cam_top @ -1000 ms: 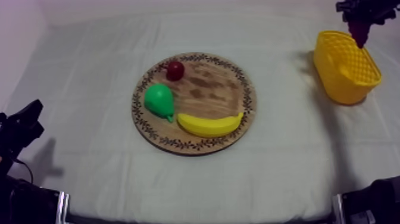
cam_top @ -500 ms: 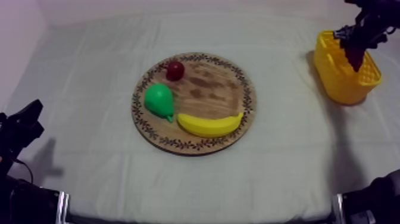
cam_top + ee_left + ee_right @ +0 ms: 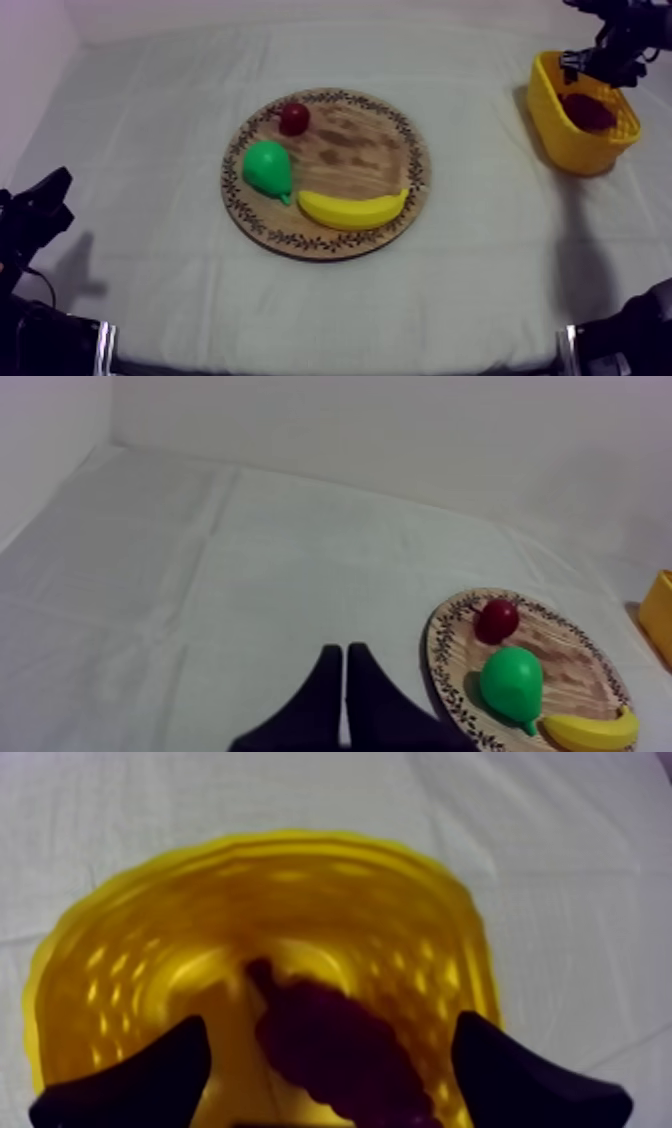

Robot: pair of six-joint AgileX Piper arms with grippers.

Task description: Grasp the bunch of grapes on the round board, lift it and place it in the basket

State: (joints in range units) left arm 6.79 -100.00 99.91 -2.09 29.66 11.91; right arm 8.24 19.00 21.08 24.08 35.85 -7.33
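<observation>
My right arm reaches in over the table's far right side and holds the right gripper [image 3: 330, 1024] above the yellow latticed plastic basket [image 3: 548, 105], its two black fingers [image 3: 140, 1077] spread wide apart with nothing clamped. The dark purple bunch of toy grapes [image 3: 340, 1057] lies on the basket's floor, below and between those fingers and, as far as the blurred view shows, touching neither. My left gripper [image 3: 345, 691] rests low at the table's left edge, away from the round wooden board with a patterned rim [image 3: 445, 666], fingers pressed together in a narrow wedge
</observation>
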